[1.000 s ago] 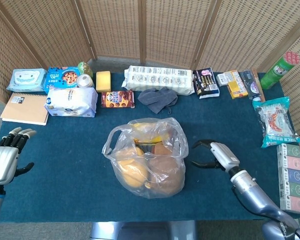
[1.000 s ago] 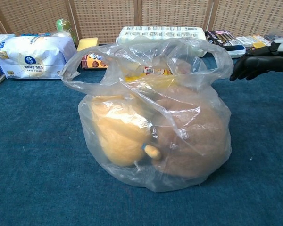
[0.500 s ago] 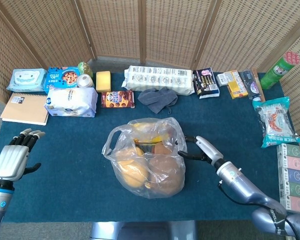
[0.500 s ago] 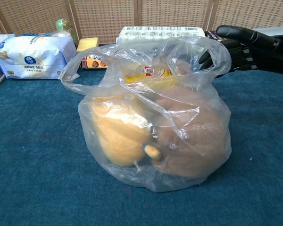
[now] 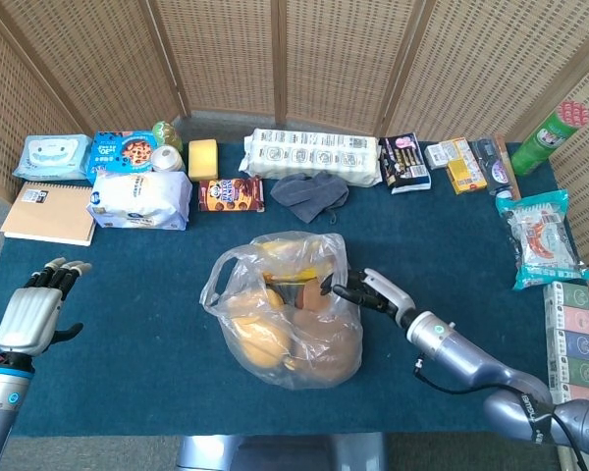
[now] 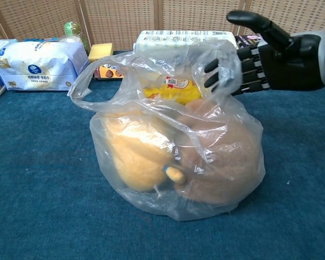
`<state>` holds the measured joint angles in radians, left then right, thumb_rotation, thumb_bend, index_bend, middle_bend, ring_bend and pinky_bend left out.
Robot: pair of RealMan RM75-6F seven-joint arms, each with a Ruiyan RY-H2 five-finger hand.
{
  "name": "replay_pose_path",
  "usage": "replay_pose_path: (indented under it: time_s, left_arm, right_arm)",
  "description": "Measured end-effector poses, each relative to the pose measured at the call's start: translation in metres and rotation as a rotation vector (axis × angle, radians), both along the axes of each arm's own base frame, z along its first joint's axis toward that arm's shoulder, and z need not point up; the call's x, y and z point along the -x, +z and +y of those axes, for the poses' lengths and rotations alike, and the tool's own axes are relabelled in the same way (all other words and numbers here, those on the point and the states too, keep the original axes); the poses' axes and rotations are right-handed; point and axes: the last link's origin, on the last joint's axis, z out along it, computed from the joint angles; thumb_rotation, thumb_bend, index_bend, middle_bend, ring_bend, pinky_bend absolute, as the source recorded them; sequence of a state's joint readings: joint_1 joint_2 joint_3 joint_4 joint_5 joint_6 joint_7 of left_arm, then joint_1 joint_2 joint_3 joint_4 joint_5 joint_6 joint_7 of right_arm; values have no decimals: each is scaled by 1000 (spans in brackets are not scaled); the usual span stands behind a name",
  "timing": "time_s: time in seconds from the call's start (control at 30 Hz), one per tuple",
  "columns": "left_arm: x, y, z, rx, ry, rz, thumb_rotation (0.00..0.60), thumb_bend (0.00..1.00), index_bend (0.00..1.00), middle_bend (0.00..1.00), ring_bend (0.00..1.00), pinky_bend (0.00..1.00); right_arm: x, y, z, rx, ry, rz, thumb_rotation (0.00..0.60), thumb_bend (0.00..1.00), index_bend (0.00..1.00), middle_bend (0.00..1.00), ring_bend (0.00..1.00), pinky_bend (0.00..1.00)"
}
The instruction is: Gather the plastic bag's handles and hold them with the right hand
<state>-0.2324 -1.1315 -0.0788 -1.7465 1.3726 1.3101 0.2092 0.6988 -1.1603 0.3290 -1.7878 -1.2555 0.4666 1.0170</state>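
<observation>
Fingers (image 6: 219,73) of the right hand (image 6: 271,59) reach through the right handle of the plastic bag (image 5: 287,312), spread and not closed on it. The bag holds yellow and brown plush toys. Far left of it, the left hand (image 5: 31,316) hovers, fingers apart.

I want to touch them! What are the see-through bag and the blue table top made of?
The plastic bag looks like thin, glossy plastic film: it is see-through, crinkled, and catches shiny highlights. The table cover looks like dark blue felt or short carpet, matte and slightly fuzzy, though which one is hard to tell.
</observation>
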Motion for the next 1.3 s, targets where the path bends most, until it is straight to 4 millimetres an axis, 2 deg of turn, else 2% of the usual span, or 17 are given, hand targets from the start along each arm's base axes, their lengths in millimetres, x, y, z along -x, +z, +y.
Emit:
replay_pose_path:
  time_s: [0.27,0.67,0.8,1.0,1.3]
  left_arm:
    - [5,-2,-2,4,16,-4,600,134,165,199,115,224]
    - [9,-9,-4,22,33,-20,600,134,165,199,115,224]
    - [8,-10,-4,24,31,-21,600,133,165,200,115,224]
    - [8,-9,-5,24,34,-24,600,134,165,199,115,224]
    - [7,-9,-7,25,32,-31,600,134,165,199,115,224]
  right_arm:
    - [-19,8,-10,-58,-93,-149,176,142,356,377,264,134]
    - [-29,28,-15,-78,-216,-363,174,141,358,379,270,134]
    - [-32,35,-15,-91,-261,-453,174,142,358,379,275,162]
    - [-35,45,-15,-115,-320,-570,177,141,359,395,339,262]
    - [-34,59,-20,-165,-480,-690,175,149,451,558,573,568]
